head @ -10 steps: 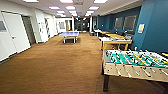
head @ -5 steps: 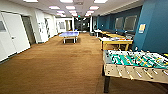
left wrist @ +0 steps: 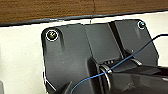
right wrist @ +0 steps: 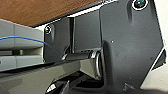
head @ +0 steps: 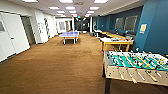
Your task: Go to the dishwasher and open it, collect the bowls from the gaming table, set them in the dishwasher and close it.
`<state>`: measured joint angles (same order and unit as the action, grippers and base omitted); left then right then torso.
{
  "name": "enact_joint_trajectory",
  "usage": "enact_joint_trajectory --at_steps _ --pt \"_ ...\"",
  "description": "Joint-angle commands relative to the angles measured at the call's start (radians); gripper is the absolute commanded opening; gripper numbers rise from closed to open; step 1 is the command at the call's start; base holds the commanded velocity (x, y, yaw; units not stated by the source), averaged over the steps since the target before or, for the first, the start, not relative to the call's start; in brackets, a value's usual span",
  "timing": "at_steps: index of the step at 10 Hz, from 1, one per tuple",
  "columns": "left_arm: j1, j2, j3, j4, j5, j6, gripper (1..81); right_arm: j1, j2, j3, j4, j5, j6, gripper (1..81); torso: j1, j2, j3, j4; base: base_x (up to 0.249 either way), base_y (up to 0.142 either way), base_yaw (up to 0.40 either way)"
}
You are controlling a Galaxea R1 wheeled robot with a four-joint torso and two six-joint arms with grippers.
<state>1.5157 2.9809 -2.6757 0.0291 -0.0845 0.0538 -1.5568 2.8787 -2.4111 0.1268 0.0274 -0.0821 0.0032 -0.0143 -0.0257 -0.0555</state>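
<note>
Brown carpet [head: 57, 67]: runs the length of the room. It also passes as a strip beyond the robot's dark plate in both wrist views.
Left end effector: I cannot tell whether it is open or closed, or whether it has hold of anything.
Right end effector: likewise, I cannot tell.
Gaming table [head: 116, 41]: well ahead of both end effectors, on the right end effector's side, against the blue wall [head: 155, 30]. It has a pale top on yellow legs, and it is probably the long white-topped surface, though the view is too soft to be sure.
Bowls: too small to pick out on that surface at this range.
Foosball table [head: 136, 66]: much nearer to the end effectors, also on the right side, with a green field and wooden sides. It stands between the robot and the gaming table.
Table-tennis table [head: 69, 34]: blue, far ahead and slightly to the left end effector's side.
White doors [head: 15, 37]: along the wall on the left end effector's side.
Handling, judged: bowls are likely to be light, rigid and smooth-walled, so they would be slippery under a pinch. They may also be breakable if they are ceramic.
Where to take hold, judged: at the rim, one pad inside and one outside, lifting straight up off the surface.
Step in hand, judged: driving through the room, nothing within reach.
</note>
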Motion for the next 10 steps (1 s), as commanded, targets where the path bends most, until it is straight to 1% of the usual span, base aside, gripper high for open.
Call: enact_joint_trajectory --at_steps 1,10 --pt "-0.047 -0.009 -0.001 -0.003 0.048 0.001 81.1 0.045 0.000 0.003 -0.010 -0.058 -0.005 81.1 0.000 0.000 0.000 0.000 0.116 0.000 0.000" --pt "-0.047 -0.006 0.000 -0.003 0.046 0.001 81.1 0.050 0.012 -0.020 -0.021 -0.058 -0.005 81.1 0.000 0.000 0.000 0.000 0.122 0.000 0.000"
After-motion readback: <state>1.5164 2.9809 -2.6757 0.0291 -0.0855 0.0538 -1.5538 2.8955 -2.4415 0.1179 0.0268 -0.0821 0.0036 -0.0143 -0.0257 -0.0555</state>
